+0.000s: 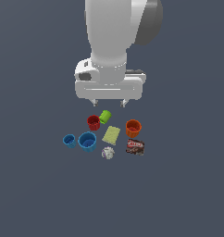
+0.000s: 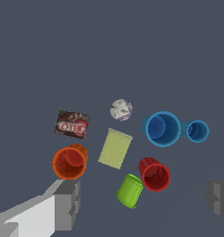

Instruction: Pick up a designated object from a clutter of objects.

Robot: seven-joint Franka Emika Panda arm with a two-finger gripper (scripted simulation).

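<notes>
The whitish-grey mottled ball (image 1: 108,152) lies at the near edge of the clutter, between the larger blue cup (image 1: 87,141) and the brown packet (image 1: 135,146). It also shows in the wrist view (image 2: 121,109). My gripper (image 1: 109,102) hangs open and empty high above the far side of the clutter, over the red cup (image 1: 93,122) and the green cylinder (image 1: 105,116). In the wrist view its two grey fingers (image 2: 67,203) stand wide apart with nothing between them.
The yellow-green pad (image 1: 111,134) lies in the middle of the group, just beyond the ball. An orange cup (image 1: 133,127) stands at the exterior view's right and a small blue cup (image 1: 69,140) at its left. All rest on a dark grey floor.
</notes>
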